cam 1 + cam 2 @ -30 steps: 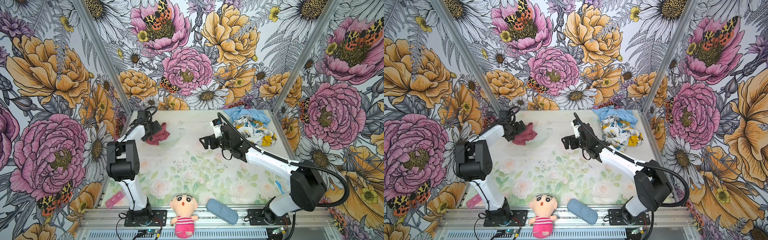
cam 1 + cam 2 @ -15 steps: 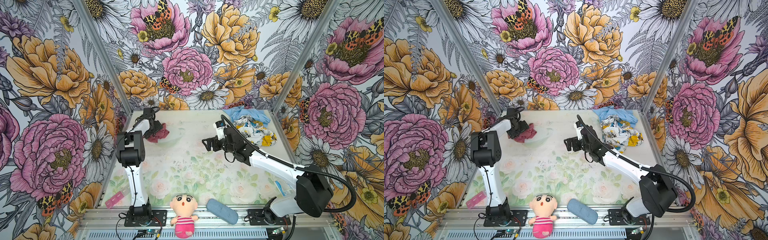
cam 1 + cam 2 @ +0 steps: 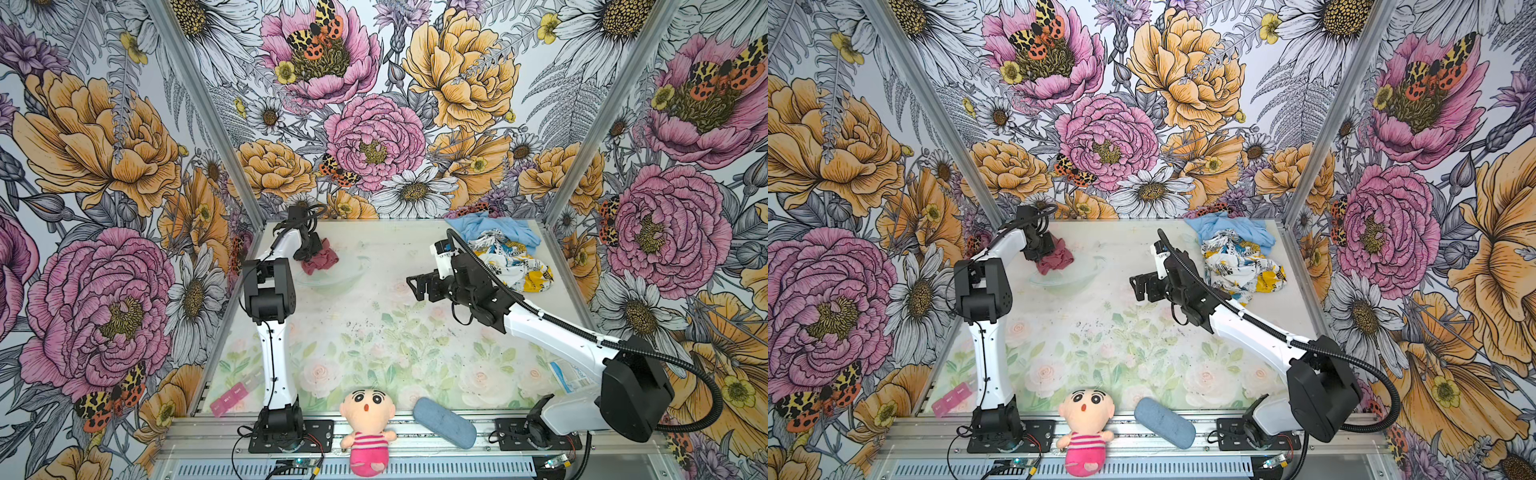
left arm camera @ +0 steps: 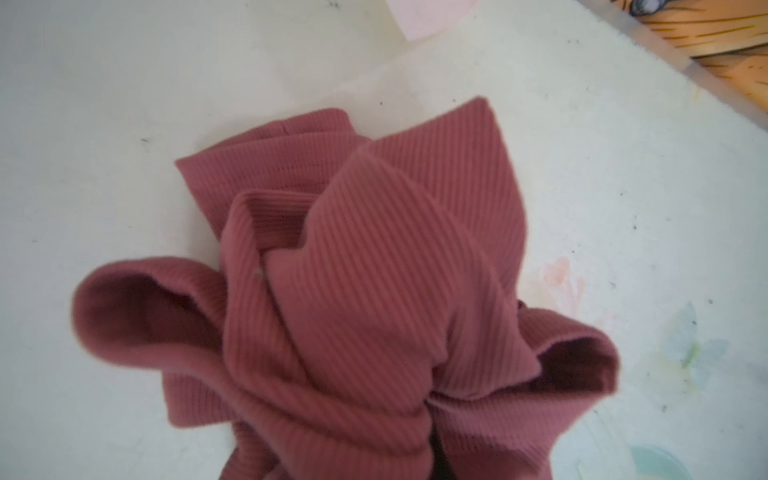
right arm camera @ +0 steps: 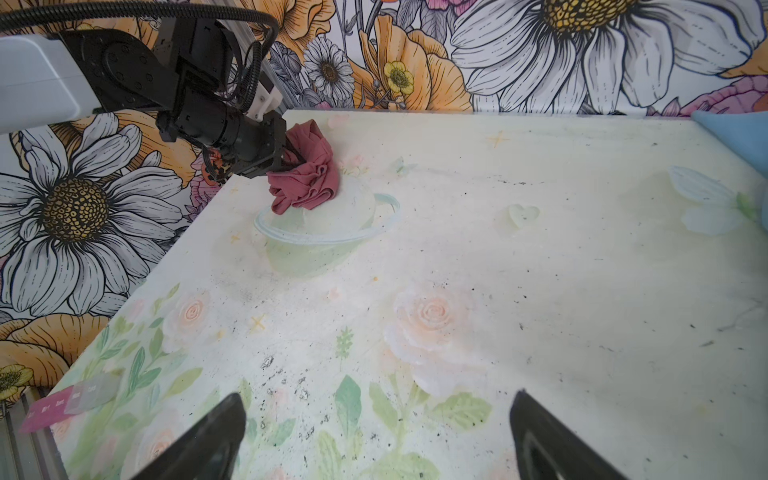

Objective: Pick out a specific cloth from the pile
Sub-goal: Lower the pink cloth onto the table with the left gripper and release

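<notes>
**A:** Where does the rose-red cloth point(image 3: 321, 262) lie?

**B:** Near the table's point(image 3: 374, 332) far left corner, crumpled on the surface. It is well apart from the pile point(image 3: 505, 253), which sits in the far right corner with its light blue cloth point(image 3: 494, 226) and printed cloth point(image 3: 513, 266).

**A:** And the left gripper point(image 5: 284, 156)?

**B:** Its jaws are together, pinching a bunch of that cloth. In the right wrist view the folds gather into its tip and spill away from it toward the table's middle.

**A:** Any long axis to mind?

**B:** None to speak of, as it is a wad. The bulk hangs off the tip on the side away from the left arm, so a lift looks likely to carry the whole wad up.

**A:** Is the right gripper point(image 5: 376, 401) needed?

**B:** Probably not. Its jaws stand wide apart and empty over the table's middle, between cloth and pile, and the left arm is plainly the nearer.
</notes>
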